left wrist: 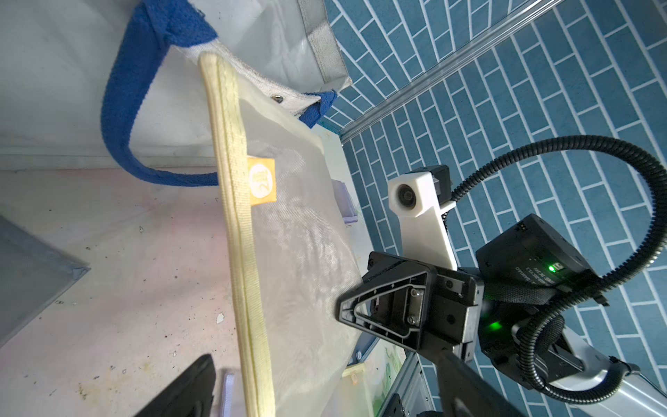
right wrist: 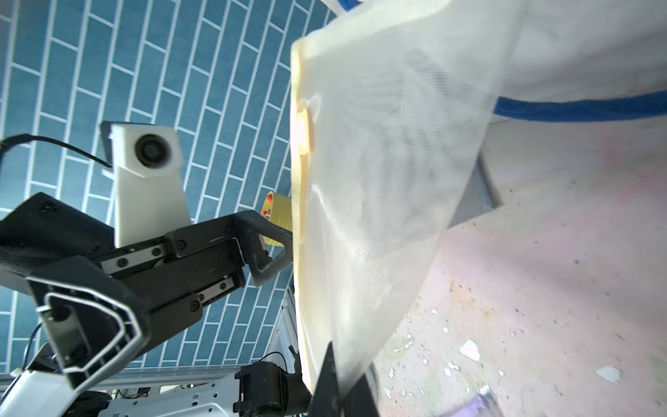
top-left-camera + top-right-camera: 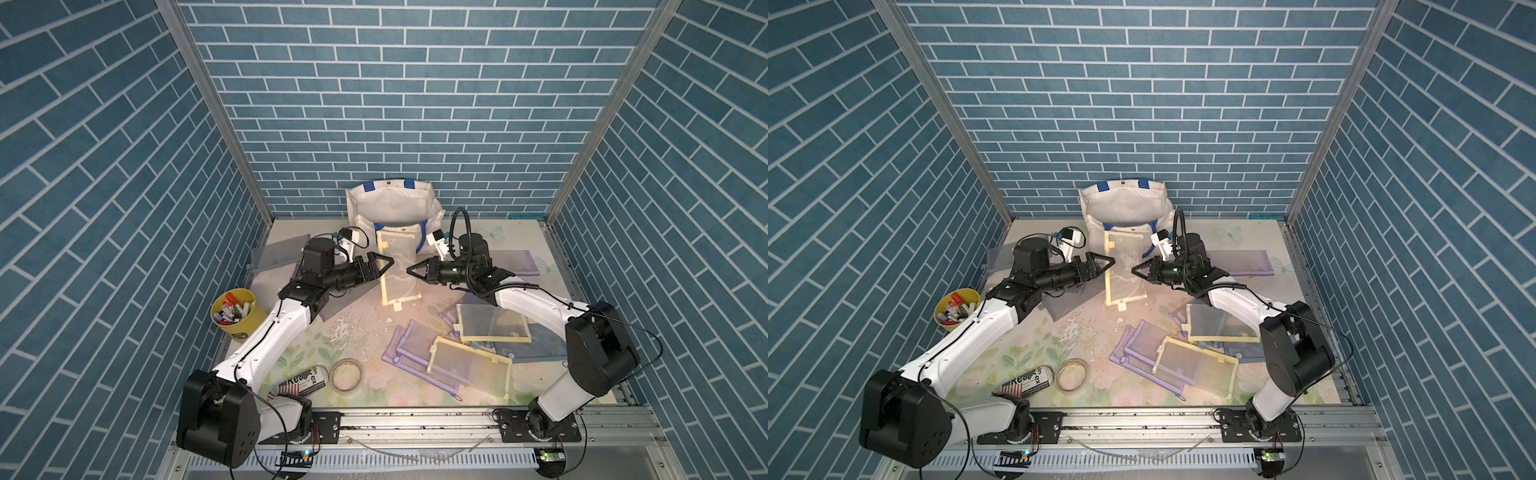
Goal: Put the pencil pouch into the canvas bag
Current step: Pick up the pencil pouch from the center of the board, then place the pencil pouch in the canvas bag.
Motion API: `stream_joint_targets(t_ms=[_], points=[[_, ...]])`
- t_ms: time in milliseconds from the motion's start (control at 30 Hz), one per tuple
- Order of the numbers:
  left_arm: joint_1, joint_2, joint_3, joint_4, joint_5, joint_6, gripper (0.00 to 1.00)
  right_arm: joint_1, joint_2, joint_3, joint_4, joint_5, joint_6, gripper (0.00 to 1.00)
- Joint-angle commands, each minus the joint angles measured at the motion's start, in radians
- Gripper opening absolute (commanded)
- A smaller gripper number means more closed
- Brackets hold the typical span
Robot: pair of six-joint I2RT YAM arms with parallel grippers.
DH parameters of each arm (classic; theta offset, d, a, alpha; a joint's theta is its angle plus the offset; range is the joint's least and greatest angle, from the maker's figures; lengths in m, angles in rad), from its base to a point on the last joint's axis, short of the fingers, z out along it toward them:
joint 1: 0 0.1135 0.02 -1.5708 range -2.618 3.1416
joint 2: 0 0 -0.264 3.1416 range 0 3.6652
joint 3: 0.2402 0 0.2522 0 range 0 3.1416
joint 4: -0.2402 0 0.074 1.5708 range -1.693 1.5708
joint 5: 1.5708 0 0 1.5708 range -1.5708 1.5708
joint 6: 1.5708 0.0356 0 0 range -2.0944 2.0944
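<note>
R claw (image 3: 411, 271) shut on pouch (image 3: 400, 262) edge — far end at bag (image 3: 390, 203) mouth; L claw (image 3: 384, 266) wide open — just beside opposite edge.

Blue brick-pattern walls (image 3: 399, 104) on three sides; aluminium corner posts (image 3: 214, 104); pale floral tabletop (image 3: 395, 386).

We saw the pencil pouch (image 1: 296, 234) crossing mid-frame, its cream-edged end over the rim of the canvas bag (image 1: 54, 90); the right gripper (image 1: 341, 312) pinched its mesh edge.
</note>
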State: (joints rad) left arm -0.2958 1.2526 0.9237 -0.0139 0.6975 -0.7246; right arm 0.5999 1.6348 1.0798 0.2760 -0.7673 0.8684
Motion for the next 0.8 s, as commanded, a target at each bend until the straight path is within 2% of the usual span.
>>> stream_joint_targets(t_ms=[0,133,367,433,567,667,767], points=[[0.002,-0.014,0.012,0.019,-0.010,-0.012,0.93,0.014,0.030,0.035,0.149,-0.029,0.069,0.00],[0.002,-0.015,0.018,0.031,-0.023,-0.016,0.89,0.020,0.045,0.048,0.171,-0.037,0.080,0.00],[0.001,0.017,0.000,0.127,-0.047,-0.043,0.74,0.021,0.060,0.054,0.220,-0.058,0.102,0.00],[0.001,0.033,0.011,0.142,-0.047,-0.046,0.62,0.022,0.056,0.054,0.211,-0.062,0.096,0.00],[0.001,0.046,0.024,0.158,-0.044,-0.050,0.26,0.023,0.040,0.062,0.143,-0.048,0.054,0.00],[0.004,0.041,0.044,0.120,-0.045,-0.009,0.01,0.023,0.024,0.104,0.010,-0.021,-0.005,0.02],[0.006,0.042,0.126,-0.021,-0.060,0.131,0.00,0.024,0.015,0.202,-0.254,0.043,-0.106,0.25]])
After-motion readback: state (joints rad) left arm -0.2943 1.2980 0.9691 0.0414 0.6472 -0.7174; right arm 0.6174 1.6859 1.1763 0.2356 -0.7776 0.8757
